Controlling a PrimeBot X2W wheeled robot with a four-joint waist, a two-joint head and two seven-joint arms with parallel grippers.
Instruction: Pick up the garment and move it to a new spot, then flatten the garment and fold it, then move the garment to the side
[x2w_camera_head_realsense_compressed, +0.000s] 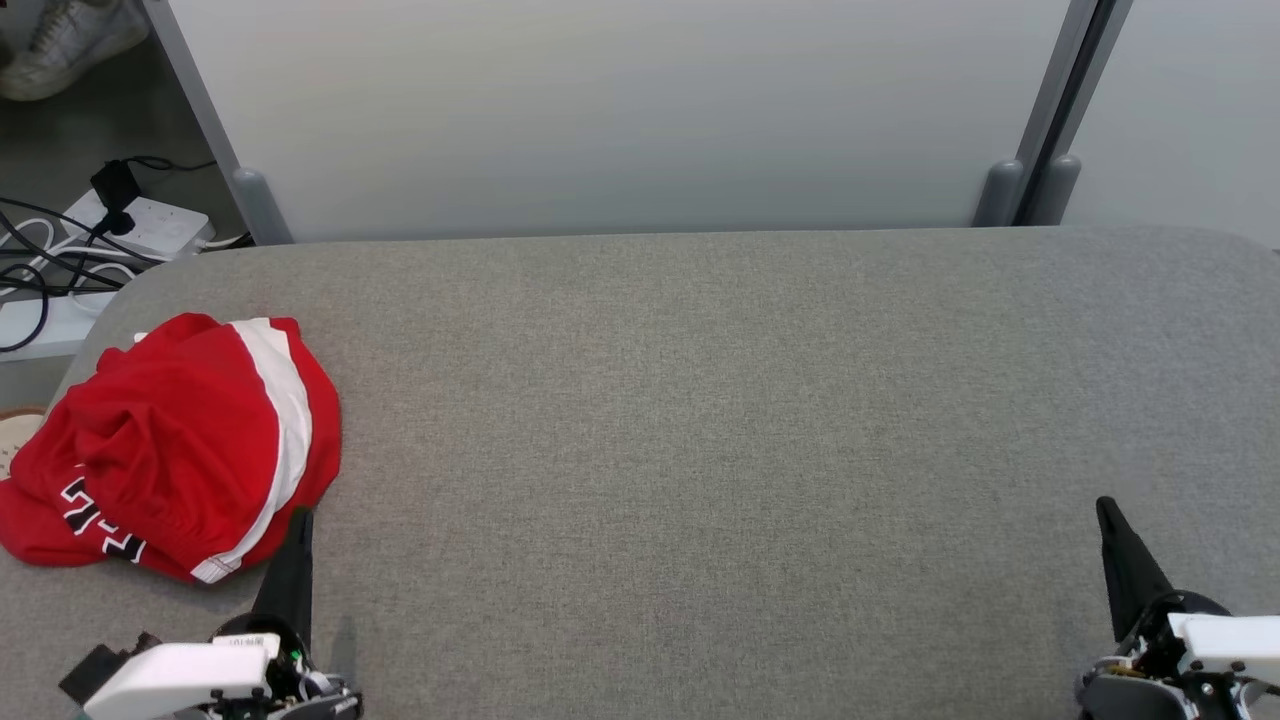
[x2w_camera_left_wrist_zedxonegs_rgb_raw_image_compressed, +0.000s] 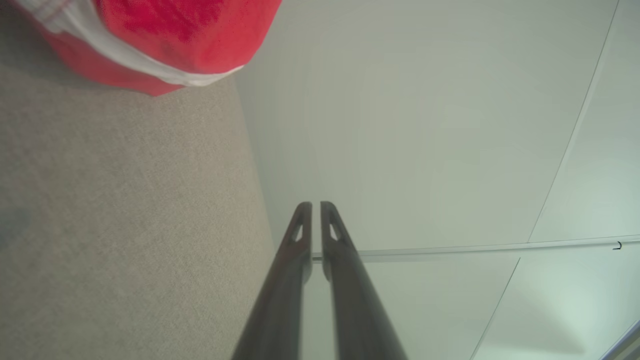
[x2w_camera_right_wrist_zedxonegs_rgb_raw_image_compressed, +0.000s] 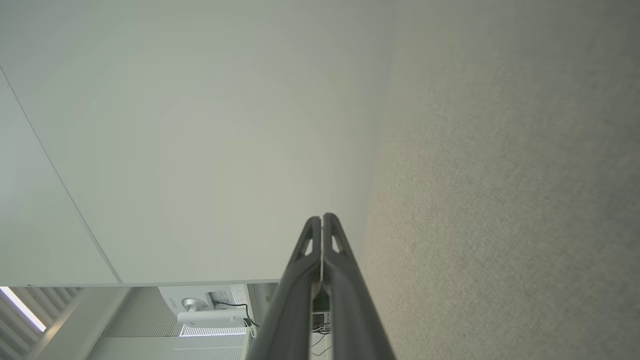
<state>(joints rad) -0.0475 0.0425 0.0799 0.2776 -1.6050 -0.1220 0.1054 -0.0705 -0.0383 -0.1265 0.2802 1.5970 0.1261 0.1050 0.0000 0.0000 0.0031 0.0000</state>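
Note:
A crumpled red garment (x2w_camera_head_realsense_compressed: 170, 440) with a white stripe and black-and-white lettering lies at the left end of the grey table (x2w_camera_head_realsense_compressed: 700, 420). My left gripper (x2w_camera_head_realsense_compressed: 300, 520) stands just off its lower right hem, fingers together and holding nothing. The left wrist view has the garment (x2w_camera_left_wrist_zedxonegs_rgb_raw_image_compressed: 165, 35) at the top left, well ahead of the shut fingertips (x2w_camera_left_wrist_zedxonegs_rgb_raw_image_compressed: 316, 206). At the lower right, my right gripper (x2w_camera_head_realsense_compressed: 1105, 508) is shut and empty over bare table. Its fingers (x2w_camera_right_wrist_zedxonegs_rgb_raw_image_compressed: 323, 220) meet in the right wrist view.
A pale partition wall (x2w_camera_head_realsense_compressed: 640, 110) with grey posts runs along the table's far edge. On the floor at the far left are a power strip (x2w_camera_head_realsense_compressed: 140, 225) with black cables and a white shoe (x2w_camera_head_realsense_compressed: 70, 45). The table's left edge lies right beside the garment.

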